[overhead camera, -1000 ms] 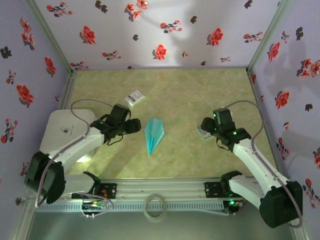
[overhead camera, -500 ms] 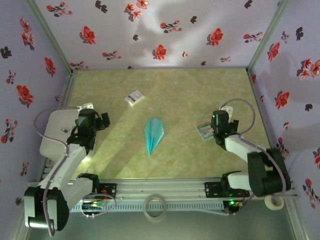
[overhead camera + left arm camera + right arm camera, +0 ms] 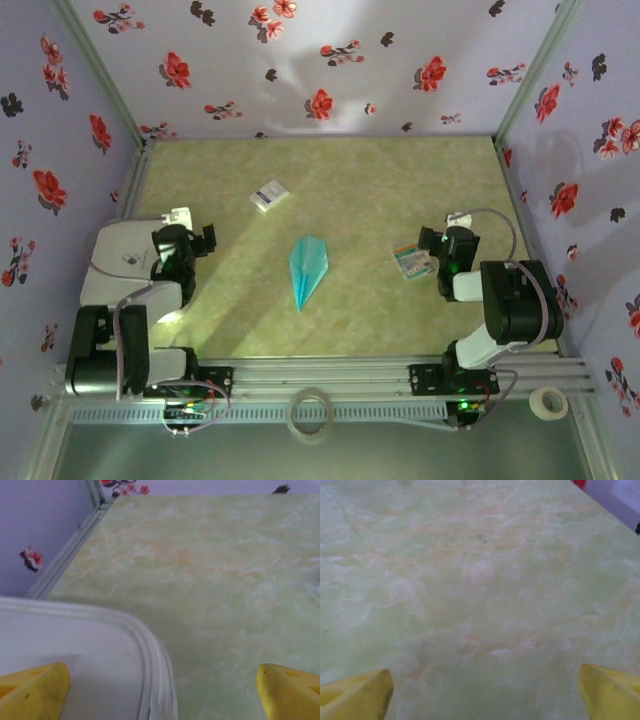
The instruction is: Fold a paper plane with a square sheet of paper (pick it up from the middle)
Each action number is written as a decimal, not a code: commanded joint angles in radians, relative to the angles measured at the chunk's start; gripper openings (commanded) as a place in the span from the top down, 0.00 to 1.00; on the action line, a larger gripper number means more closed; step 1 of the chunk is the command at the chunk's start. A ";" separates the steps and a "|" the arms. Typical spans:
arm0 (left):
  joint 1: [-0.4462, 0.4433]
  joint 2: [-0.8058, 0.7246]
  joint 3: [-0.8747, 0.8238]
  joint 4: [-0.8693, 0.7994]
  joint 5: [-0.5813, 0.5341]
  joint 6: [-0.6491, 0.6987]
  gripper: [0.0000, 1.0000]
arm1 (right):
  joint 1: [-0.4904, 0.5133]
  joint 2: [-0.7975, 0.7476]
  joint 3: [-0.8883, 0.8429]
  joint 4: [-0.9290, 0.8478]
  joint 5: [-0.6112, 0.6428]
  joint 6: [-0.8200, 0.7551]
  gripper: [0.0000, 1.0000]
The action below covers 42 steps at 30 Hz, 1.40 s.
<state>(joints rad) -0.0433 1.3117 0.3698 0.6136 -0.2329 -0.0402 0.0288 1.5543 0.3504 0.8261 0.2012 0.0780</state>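
Midway across the green marbled worktop (image 3: 390, 190), the slim pointed teal paper plane (image 3: 308, 270) is lying flat with its centre ridge running lengthwise, its sharp tip pointing toward the near edge and its wider end toward the back wall. It is sitting between the two arms and well apart from both, with nothing resting on it or crowding it. Beyond it and to its left, a small white card (image 3: 269, 195) is lying alone on the worktop. To its right, a small multicoloured printed card (image 3: 411, 262) is lying between the plane and the right arm's wrist, just beside that wrist. The left pincer (image 3: 162, 690) is hanging wide apart and holding nothing, its yellow fingertips (image 3: 32, 692) showing at the far corners of the left wrist view; below it, the raised rim of a white rounded-corner tray (image 3: 115, 262) is curving across the worktop at the left side. The right pincer (image 3: 485, 690) is likewise gaping wide and gripping nothing, with bare marbled surface lying under it. Lilac walls with red flowers (image 3: 320, 103) are enclosing the worktop on three sides. Along the near rail, a pale ring of tape (image 3: 310, 413) is resting in the middle, and a second whitish tape roll (image 3: 547, 402) is sitting at the right end.
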 commanded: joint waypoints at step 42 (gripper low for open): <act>0.040 0.230 0.017 0.288 0.058 0.014 0.00 | 0.000 0.002 0.033 0.067 0.042 0.017 0.01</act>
<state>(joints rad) -0.0109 1.5257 0.3782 0.9302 -0.1490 -0.0082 0.0284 1.5539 0.3603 0.8669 0.2356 0.0887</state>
